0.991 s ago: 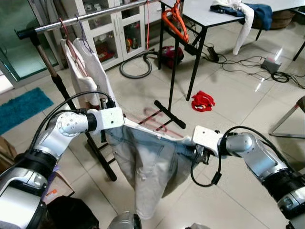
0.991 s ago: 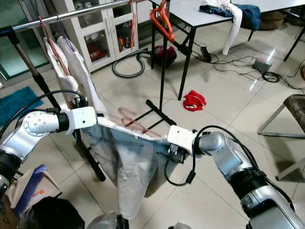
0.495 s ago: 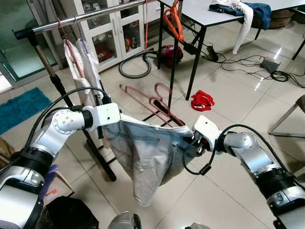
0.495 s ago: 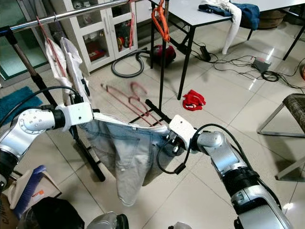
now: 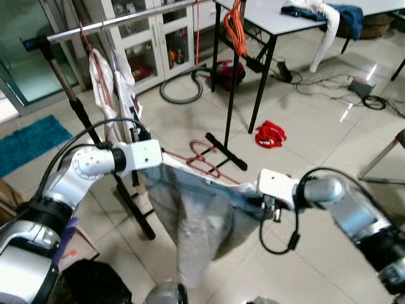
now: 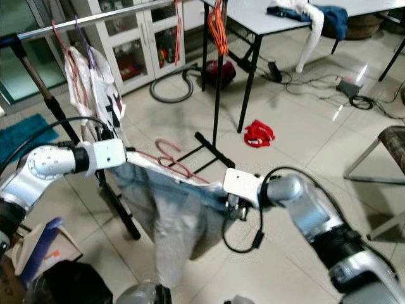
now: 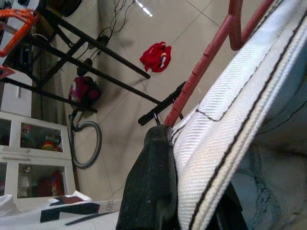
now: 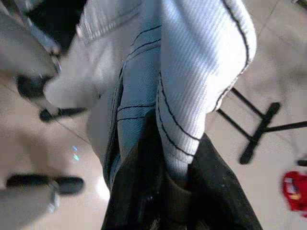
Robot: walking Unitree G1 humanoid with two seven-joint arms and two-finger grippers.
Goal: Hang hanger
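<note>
Two grippers, one pair of pale blue denim jeans [image 5: 202,215] stretched between them on a red wire hanger [image 5: 202,158], in front of the clothes rail!

My left gripper [image 7: 192,182] is pinched on one end of the white-lined waistband, hanger arm trapped alongside; my right gripper [image 8: 168,191] is clamped on the other end, cloth bunched between its fingers. The silver rail on its black stand [image 5: 114,22] sits up and to my left, well apart, with white garments [image 6: 95,82] on it. I judge the denim soft, fairly heavy and saggy, so the load wants to swing. The wire hanger looks thin and springy; better to grip near its hook, which rises behind the waistband, than cloth alone.
</note>
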